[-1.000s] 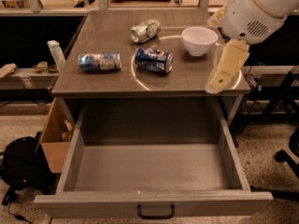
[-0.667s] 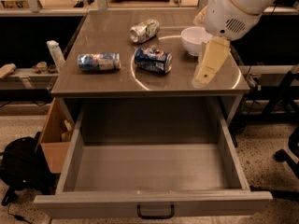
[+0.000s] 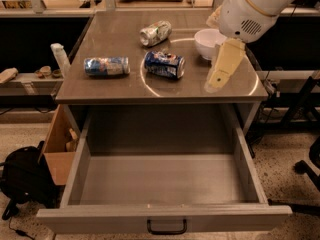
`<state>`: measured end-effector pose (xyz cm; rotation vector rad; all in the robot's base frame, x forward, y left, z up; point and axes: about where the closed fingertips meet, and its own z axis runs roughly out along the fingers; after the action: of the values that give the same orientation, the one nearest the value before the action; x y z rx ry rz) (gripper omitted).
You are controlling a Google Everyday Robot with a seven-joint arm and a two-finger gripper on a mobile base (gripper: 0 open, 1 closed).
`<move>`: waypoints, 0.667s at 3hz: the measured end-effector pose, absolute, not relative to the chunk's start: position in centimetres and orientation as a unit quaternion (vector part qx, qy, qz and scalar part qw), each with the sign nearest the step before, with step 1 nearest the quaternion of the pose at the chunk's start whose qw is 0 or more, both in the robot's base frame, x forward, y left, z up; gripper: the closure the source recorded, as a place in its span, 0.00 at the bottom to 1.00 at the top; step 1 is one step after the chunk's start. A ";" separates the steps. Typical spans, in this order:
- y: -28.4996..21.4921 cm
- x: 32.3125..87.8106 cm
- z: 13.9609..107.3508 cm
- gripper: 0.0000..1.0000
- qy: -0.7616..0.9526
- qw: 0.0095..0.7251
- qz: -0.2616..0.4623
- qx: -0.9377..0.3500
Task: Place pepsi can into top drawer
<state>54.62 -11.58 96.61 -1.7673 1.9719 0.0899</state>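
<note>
Cream gripper, open or closed I cannot tell, hovers near the desk's front-right corner, shifted left since 1 second ago; pepsi can lies unmoved mid-desk; top drawer stands open.

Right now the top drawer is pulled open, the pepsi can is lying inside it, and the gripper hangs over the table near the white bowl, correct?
Not quite. The camera view shows the pepsi can lying on its side on the table, not in the drawer. The top drawer is pulled open, and the gripper hangs over the table near the white bowl.
</note>
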 end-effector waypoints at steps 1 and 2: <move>-10.4 56.1 96.7 0.00 0.709 0.252 0.041 -0.658; -8.9 58.1 96.7 0.00 0.694 0.252 0.046 -0.673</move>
<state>58.14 -8.92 96.68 -1.8311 1.8862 0.1239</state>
